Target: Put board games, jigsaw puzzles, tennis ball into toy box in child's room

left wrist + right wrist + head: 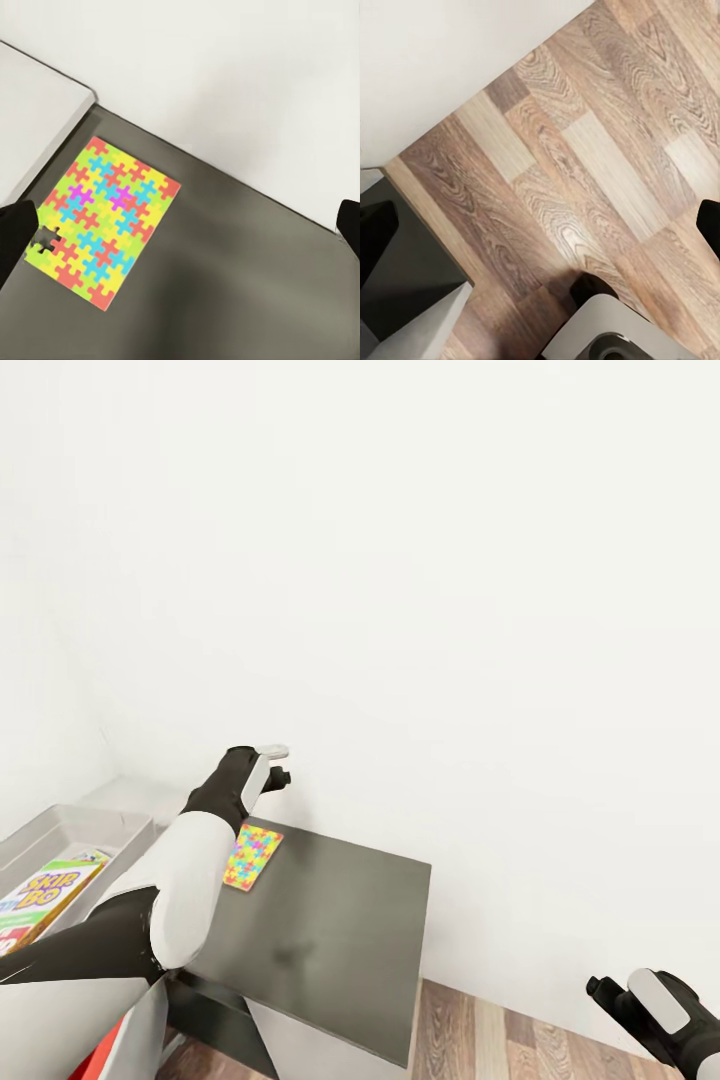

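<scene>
One jigsaw puzzle [252,857] [105,221], a flat mat of bright interlocking pieces, lies on the dark grey lower side unit [330,920] of the table. My left gripper [275,768] [180,232] hovers above it, open, with nothing between its fingers. In the left wrist view the mat sits toward one fingertip [15,236]. At the far left the light grey toy box [70,825] stands on the pale desk top [30,112], with the SKIP-BO board game [45,895] lying inside it. My right gripper [650,1005] [540,232] hangs open over the floor, away from the table.
A plain white wall runs right behind the table. Wood-plank floor [585,150] stretches to the right of the side unit, whose corner [405,277] shows in the right wrist view. Part of my own base [607,334] is below the right arm.
</scene>
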Controlling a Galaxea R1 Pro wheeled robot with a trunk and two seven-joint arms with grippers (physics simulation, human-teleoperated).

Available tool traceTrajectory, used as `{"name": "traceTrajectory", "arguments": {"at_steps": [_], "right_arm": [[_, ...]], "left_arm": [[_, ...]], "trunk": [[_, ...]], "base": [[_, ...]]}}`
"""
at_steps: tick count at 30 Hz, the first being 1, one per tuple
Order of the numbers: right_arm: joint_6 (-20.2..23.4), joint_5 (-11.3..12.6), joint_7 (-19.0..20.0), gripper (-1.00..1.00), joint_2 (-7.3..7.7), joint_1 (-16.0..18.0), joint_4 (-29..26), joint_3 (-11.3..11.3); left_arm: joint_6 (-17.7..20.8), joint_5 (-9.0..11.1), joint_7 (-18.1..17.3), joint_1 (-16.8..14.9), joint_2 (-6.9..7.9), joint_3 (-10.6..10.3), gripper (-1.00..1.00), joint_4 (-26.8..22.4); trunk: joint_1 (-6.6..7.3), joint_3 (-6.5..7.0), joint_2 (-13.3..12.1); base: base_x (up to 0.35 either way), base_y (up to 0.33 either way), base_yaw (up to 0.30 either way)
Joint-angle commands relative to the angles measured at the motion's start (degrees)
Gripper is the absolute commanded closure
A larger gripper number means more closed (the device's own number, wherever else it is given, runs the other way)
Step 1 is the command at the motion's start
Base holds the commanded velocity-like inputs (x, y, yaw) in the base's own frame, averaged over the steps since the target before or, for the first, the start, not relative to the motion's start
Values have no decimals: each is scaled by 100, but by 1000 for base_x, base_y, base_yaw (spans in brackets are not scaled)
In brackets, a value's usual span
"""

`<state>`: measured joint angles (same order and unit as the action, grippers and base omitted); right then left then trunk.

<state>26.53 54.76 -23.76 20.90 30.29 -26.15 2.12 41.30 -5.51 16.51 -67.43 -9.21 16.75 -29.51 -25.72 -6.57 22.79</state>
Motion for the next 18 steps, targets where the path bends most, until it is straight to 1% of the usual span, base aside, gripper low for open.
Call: {"name": "traceTrajectory", "arguments": {"at_steps": [1, 6, 15, 18], "right_arm": [[19, 45, -44, -100, -7, 3, -13, 9], [19, 39, -42, -100, -37, 2, -13, 8], [19, 36, -46, -100, -50, 1, -13, 8], [19, 35, -48, -100, -54, 2, -13, 10]], "left_arm": [[27, -55, -17, -7, -9, 42, -100, -10], [27, -56, -17, -7, -10, 39, -100, -17], [41, -56, -17, -7, -8, 39, -100, -20], [39, -55, -17, -7, -11, 39, -100, -20]], "trunk": [[-6, -13, 12], [-6, -13, 12], [-6, -13, 12], [-6, -13, 12]], "base": [[214, -1, 0], [206, -1, 0], [62, 2, 0], [162, 68, 0]]}}
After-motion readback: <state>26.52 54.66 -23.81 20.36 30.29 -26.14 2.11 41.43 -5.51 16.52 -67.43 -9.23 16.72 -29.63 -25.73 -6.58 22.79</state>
